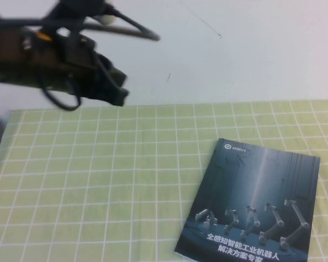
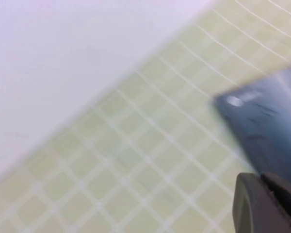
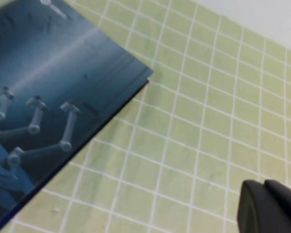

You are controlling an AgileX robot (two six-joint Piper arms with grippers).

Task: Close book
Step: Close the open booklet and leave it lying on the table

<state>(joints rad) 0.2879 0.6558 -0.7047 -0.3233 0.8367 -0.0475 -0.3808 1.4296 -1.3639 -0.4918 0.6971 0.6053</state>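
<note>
Book [image 1: 257, 202] already lies shut, so we judge the task done: at far left the left gripper [image 1: 113, 91] hangs raised, the dark-blue cover showing robot arms lies flat on the green checked mat [image 1: 98, 180] at right, and the right gripper [image 3: 269, 208] hovers nearby, though we cannot tell either's jaws.

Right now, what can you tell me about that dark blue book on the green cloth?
The book lies closed and flat, askew, on the checked cloth at the robot's near right. Its glossy dark blue cover shows grey robot arms, white Chinese text and a small logo. Only the cloth touches it: the left pincer hangs high at far left, the right pincer hovers beside it.
</note>
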